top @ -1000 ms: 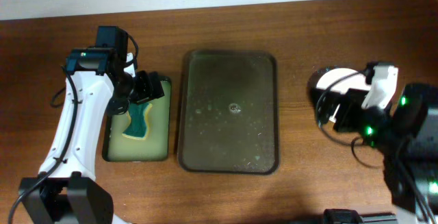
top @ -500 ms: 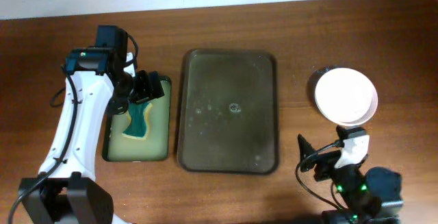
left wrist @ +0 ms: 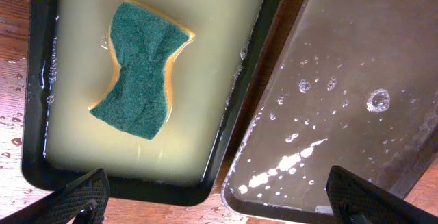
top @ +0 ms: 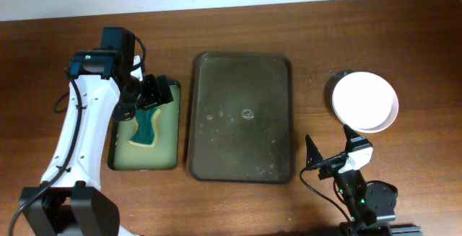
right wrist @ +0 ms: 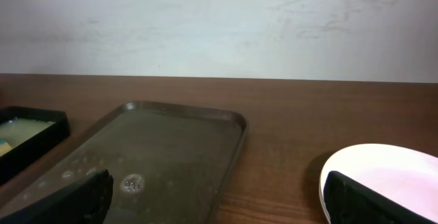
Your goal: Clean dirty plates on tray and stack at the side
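I have my left gripper (top: pixel 155 93) spread wide above the small green tray (top: pixel 162 148) and its sponge (top: pixel 146 129), left of centre; my right gripper (top: pixel 330 149), lower right, gapes wide too; the plates (top: pixel 364 101) lie piled at centre right, apart from the wet brown tray (top: pixel 242 117) mid-frame.

Even bright light; glare spots on wet tray (left wrist: pixel 356 94).

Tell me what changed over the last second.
The right hand drew back from over the plates toward the near edge of the table; it is open and holds nothing. The plates stay right of the tray. The left hand, the sponge and the tray did not move.
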You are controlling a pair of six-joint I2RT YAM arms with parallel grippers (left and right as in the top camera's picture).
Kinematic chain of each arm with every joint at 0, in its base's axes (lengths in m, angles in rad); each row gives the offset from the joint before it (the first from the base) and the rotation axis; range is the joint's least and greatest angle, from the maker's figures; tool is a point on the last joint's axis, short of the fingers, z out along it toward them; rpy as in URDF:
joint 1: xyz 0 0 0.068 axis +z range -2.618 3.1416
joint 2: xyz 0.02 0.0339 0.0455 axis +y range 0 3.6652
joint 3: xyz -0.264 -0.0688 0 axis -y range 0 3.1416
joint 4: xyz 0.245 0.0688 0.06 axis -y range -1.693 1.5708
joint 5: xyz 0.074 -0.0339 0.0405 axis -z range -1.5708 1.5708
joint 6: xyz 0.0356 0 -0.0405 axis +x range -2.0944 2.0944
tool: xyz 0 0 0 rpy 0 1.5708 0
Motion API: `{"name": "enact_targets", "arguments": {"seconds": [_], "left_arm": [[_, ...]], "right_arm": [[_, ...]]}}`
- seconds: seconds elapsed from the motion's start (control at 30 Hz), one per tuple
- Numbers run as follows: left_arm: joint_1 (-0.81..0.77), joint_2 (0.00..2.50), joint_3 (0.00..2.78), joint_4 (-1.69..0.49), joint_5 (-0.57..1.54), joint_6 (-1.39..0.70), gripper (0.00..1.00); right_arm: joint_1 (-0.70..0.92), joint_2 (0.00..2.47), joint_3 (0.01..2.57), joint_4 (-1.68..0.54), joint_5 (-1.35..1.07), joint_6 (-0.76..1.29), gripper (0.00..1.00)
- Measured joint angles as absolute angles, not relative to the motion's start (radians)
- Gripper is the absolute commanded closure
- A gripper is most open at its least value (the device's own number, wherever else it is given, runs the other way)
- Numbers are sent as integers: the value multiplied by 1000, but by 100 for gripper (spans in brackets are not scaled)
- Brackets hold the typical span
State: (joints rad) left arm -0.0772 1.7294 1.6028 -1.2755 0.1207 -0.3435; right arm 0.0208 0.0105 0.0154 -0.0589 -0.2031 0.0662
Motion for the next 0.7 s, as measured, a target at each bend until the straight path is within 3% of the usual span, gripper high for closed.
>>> {"name": "enact_targets", "arguments": {"seconds": [0.27,0.4,0.47,0.63,0.7], "left_arm": [[-89,1698,1599,-1266,81,-344,1],[-182,1370,1550,-1004,-77,-344,0],[-179,1138,1423,-865,-155,-344,1],[-96,588,625,-284,-215,-428,1],[-78,353,403,-261,-226,-479,1]], "right_arm": [[21,10,15,-59,-203,67,2],[21,11,15,-58,-203,67,2],[21,12,15,-56,-203,67,2],[21,13,13,-53,-203,67,2],[21,12,13,-54,-203,67,2]]}}
